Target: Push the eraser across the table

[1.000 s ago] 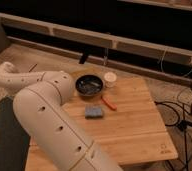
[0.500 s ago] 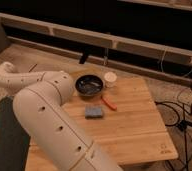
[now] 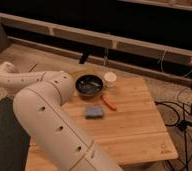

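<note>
Camera view. A square table (image 3: 134, 125) of honey-coloured wooden planks with visible seams is standing on a speckled floor (image 3: 34, 57) before a dark wall fitted with long pale rails (image 3: 139, 45). A thick cream-white robot arm (image 3: 49, 117) dotted with small round holes is filling the lower left of the frame, bending at an elbow and reaching back toward the left edge; it is covering the left part of the table. The claw is not appearing anywhere in this view, so its state cannot be told. A round dark bowl (image 3: 89, 84) is sitting near the far edge of the table, just beside the arm's elbow. A small white cup (image 3: 110, 79) is standing just to the right of the bowl. An orange-red stick (image 3: 108, 103) is lying on the planks in front of the bowl and the cup, angled toward the right. A blue-grey square pad (image 3: 93, 112) is lying flat just in front of the stick, near the middle of the table. The small black eraser is not showing in this view. Dark cables (image 3: 181, 107) are trailing over the floor to the right of the table.
</note>
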Available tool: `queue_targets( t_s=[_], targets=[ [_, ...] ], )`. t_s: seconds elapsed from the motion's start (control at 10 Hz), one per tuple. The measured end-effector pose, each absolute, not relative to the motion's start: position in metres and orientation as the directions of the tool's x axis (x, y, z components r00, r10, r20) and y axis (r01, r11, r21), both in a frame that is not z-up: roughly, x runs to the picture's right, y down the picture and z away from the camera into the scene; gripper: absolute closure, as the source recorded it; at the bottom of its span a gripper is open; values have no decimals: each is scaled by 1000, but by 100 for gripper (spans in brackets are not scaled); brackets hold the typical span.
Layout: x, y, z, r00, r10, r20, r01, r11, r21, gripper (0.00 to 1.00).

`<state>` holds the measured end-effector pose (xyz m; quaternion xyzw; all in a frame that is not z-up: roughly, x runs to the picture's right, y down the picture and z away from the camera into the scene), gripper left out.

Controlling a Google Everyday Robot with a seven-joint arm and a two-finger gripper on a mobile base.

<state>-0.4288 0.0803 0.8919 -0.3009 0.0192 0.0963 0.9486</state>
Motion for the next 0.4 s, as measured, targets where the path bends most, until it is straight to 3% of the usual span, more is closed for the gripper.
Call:
queue_targets(
  t_s=[0.1,0.4],
  targets=[
    [-429,80,892,981,171,-94,-194,800,-567,20],
    [-429,80,892,981,171,-94,-194,800,-567,20]
  ],
)
